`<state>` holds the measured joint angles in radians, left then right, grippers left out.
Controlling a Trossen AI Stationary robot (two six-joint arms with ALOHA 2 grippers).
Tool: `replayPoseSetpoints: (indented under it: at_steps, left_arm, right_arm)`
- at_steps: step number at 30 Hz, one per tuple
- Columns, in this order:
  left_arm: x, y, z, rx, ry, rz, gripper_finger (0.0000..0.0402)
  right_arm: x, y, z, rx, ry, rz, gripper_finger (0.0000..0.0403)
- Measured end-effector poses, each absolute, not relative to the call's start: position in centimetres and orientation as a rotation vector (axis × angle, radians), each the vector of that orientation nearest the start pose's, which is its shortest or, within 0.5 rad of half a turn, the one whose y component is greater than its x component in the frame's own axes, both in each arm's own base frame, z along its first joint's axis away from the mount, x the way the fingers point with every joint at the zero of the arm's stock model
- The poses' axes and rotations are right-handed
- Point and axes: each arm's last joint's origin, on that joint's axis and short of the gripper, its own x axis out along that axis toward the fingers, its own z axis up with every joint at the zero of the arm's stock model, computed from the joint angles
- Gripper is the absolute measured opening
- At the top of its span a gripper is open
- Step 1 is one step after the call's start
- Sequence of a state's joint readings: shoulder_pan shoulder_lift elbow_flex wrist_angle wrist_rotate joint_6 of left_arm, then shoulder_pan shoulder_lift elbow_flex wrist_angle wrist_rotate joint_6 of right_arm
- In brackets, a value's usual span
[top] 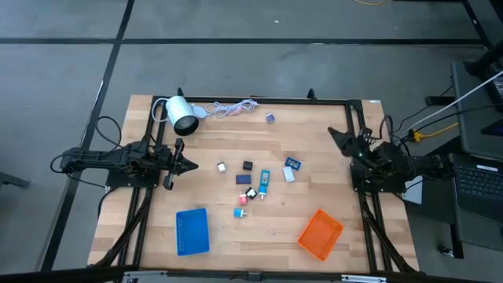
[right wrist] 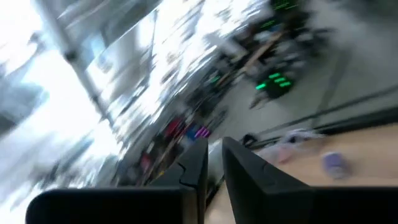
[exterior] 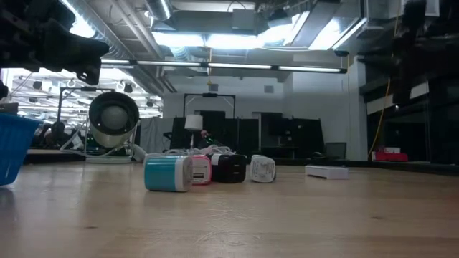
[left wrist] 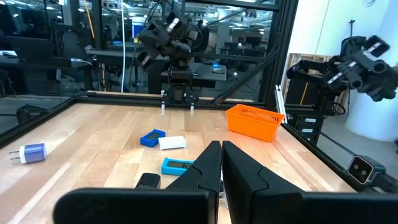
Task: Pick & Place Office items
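Observation:
The office items lie loose on the wooden table's middle: a white piece (top: 222, 167), a black one (top: 247, 166), a navy one (top: 243, 179), a teal one (top: 266, 180), a blue one (top: 293, 163), a pink-red one (top: 240, 212), and a purple one (top: 269, 119) farther back. My left gripper (top: 191, 166) hovers at the table's left, fingers shut and empty, pointing toward the items; its tips show in the left wrist view (left wrist: 221, 149). My right gripper (top: 333, 133) is raised at the right side, slightly open and empty; the right wrist view (right wrist: 214, 149) is blurred.
A blue mesh tray (top: 192, 231) lies near the front left and an orange one (top: 321, 233) near the front right. A white cylindrical lamp-like device (top: 182, 115) with its cord (top: 232, 108) lies at the far left. A black frame borders the table.

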<state>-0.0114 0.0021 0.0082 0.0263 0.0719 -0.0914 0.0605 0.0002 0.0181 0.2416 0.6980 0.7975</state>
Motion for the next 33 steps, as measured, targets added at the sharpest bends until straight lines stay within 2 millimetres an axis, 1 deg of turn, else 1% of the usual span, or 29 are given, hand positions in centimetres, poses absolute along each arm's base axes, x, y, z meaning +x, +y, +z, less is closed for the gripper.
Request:
replayPoseSetpoints:
  at_steps: [4,6,9,14,18,20,23,26,30,33]
  left_arm:
    - [9.7,-0.3,16.9,-0.09,-0.029,-0.085,0.0013]
    - [9.7,-0.3,16.9,-0.09,-0.029,-0.085,0.0013]
    - [9.7,-0.3,16.9,-0.088,-0.029,-0.085,0.0011]
    - [9.7,-0.3,16.9,0.006,-0.037,-0.082,0.0012]
    - [9.7,-0.1,17.0,0.046,-0.048,0.002,0.0012]
    - [9.7,0.0,17.5,0.011,-0.1,0.038,0.0011]
    - [9.6,0.1,18.2,-0.085,-0.177,0.04,0.0011]
    - [9.4,0.1,19.1,-0.135,-0.265,0.045,0.0012]
    - [9.0,0.1,20.2,-0.27,-0.398,0.022,0.001]
    - [8.7,0.1,21.0,-0.345,-0.481,-0.006,0.0011]
  right_arm:
    - [8.6,-1.7,18.4,0.962,-0.543,-0.687,0.0054]
    - [8.5,-1.8,18.1,0.994,-0.558,-0.73,0.0054]
    - [8.5,-1.8,18.2,1.064,-0.593,-0.697,0.0054]
    - [8.6,-1.7,18.4,1.183,-0.623,-0.607,0.0054]
    - [8.6,-1.7,18.6,1.266,-0.657,-0.566,0.0054]
    - [8.6,-1.6,18.6,1.278,-0.659,-0.56,0.0054]
    - [8.7,-1.6,18.5,1.294,-0.657,-0.552,0.0054]
    - [8.8,-1.6,18.4,1.31,-0.656,-0.555,0.0054]
    - [8.8,-1.7,18.4,1.287,-0.662,-0.597,0.0054]
    - [8.9,-1.7,18.3,1.244,-0.634,-0.601,0.0054]
